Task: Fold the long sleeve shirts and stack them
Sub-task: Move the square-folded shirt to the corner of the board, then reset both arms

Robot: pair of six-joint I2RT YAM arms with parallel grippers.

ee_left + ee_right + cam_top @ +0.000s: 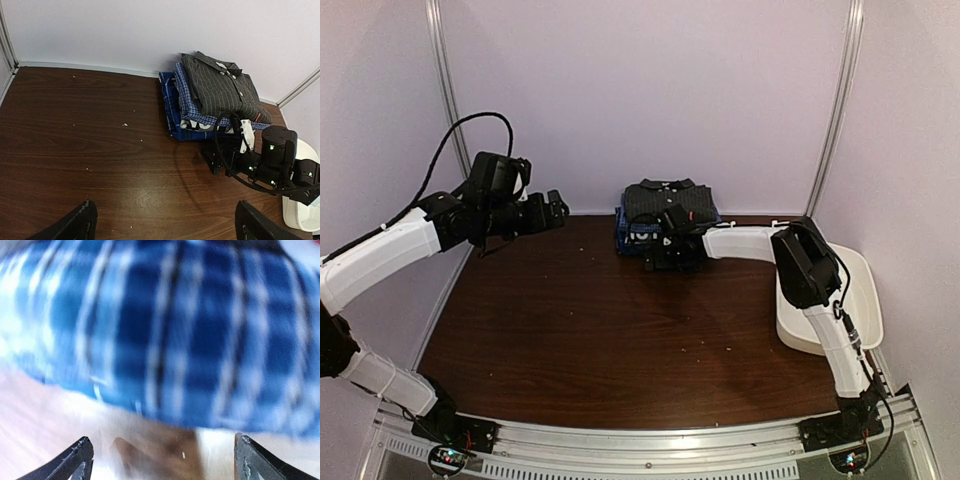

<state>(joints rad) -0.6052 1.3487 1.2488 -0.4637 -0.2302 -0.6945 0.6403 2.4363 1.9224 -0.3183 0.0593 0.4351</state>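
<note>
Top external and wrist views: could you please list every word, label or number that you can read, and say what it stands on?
No text can be read in full.
White lettering on the dark shirt: mostly covered by the blue checked shirt, so it is not readable.
Small red tag on the charcoal pinstriped shirt: too small to read.
The right wrist view is too blurred to show any text.

shirts (665, 212) stacked at back, tub (861, 298) right

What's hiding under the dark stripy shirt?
A blue checked shirt lies right under the dark stripy shirt, then a dark shirt with white letters, and a blue plaid shirt is at the bottom. Only their edges show; the rest is covered.
</note>
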